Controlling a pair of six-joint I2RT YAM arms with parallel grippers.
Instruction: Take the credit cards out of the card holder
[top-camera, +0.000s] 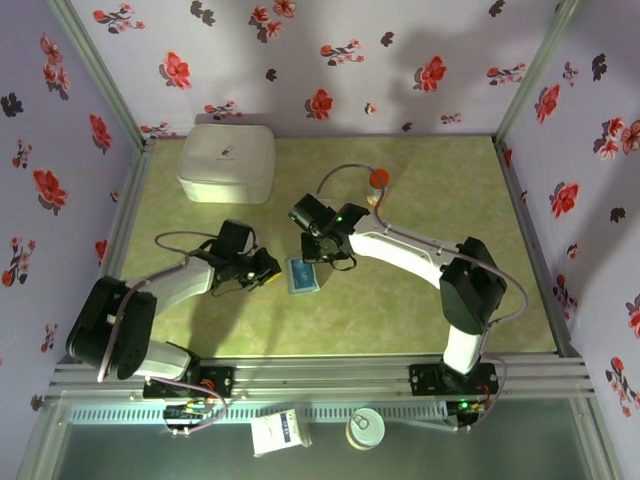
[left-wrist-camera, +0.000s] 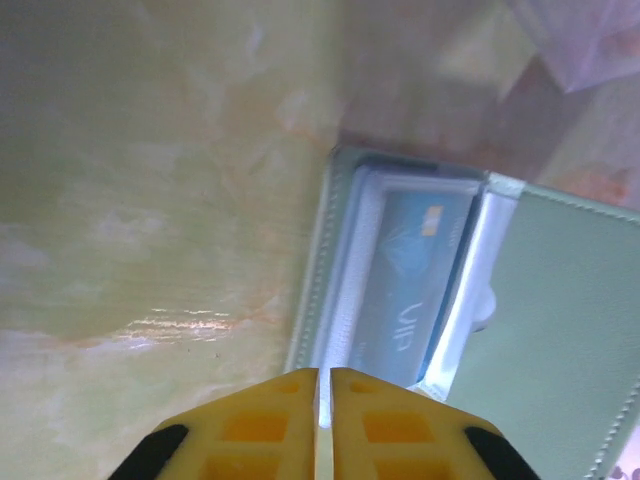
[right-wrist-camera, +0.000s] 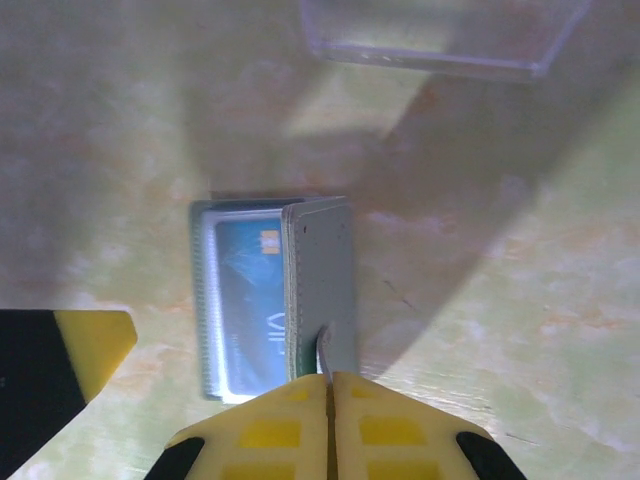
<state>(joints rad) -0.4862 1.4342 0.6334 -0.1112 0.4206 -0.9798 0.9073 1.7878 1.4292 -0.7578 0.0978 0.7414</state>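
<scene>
Looking down from above, the card holder (top-camera: 303, 277) lies open around the middle of the table (top-camera: 420, 310), a little toward the near edge and well apart from the white box (top-camera: 227, 162) in the far left corner. The left gripper (top-camera: 268, 268) sits just beside the holder's left side and the right gripper (top-camera: 322, 258) at its far right corner, one arm on either side. From the left wrist, the left gripper (left-wrist-camera: 320, 385) has its yellow fingers pressed together with only a hairline slit between them, tips right at the holder's nearest edge — whether they nip anything I cannot tell. Beyond them one panel of the card holder (left-wrist-camera: 322, 250) lies flat on the table with the blue credit card (left-wrist-camera: 410, 280) tucked behind a clear window, and the other grey panel rises at the right. From the right wrist, the right gripper (right-wrist-camera: 328, 390) is closed tight, pinching the rim of that grey panel of the card holder (right-wrist-camera: 325, 260), which stands up on edge from the centre fold. The blue credit card (right-wrist-camera: 245, 300) sits in the flat panel just beside it, inside the holder. A yellow-and-black finger (right-wrist-camera: 80, 350) of the left arm shows near the holder but apart from it, and a clear plastic piece (right-wrist-camera: 440, 45) lies farther off on the table.
</scene>
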